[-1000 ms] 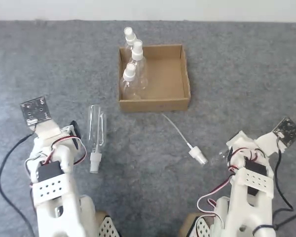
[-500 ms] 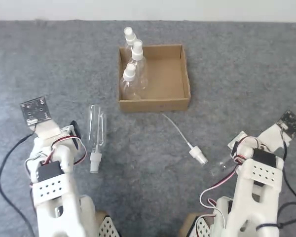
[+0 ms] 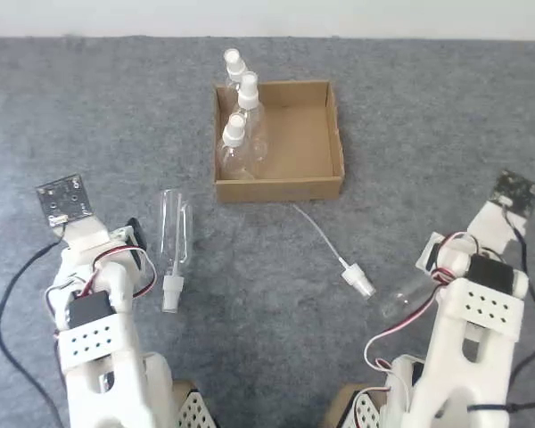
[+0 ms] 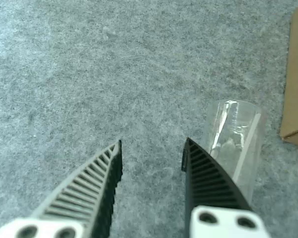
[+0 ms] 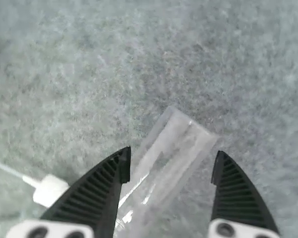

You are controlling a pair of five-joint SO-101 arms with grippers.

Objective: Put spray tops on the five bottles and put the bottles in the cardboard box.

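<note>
Grey felt covers the desk (image 3: 428, 107) from edge to edge. At the near left stands the left arm (image 3: 94, 312). The left fingers (image 4: 94, 191) are parted to a middling gap with nothing between them, and they hang over bare felt. Just beside one of them lies a capped bottle (image 3: 174, 245), clear and on its side. Its white spray top points toward the arms and its base toward the cardboard box (image 3: 336, 134).

That box sits at the far middle of the desk, open at the top. Three topped bottles (image 3: 236, 134) are bunched along its left wall, the farthest one at the back left corner.

Off the box's front right, a loose spray top (image 3: 358, 282) lies on the felt, its thin dip tube running up toward the box's front wall. Just to its right lies a bare bottle (image 3: 399, 301) on its side, with no top, partly hidden by the right arm (image 3: 473, 321). The right fingers (image 5: 94, 193) are parted partway, one on each side of this bottle. Whether they touch it I cannot tell.
</note>
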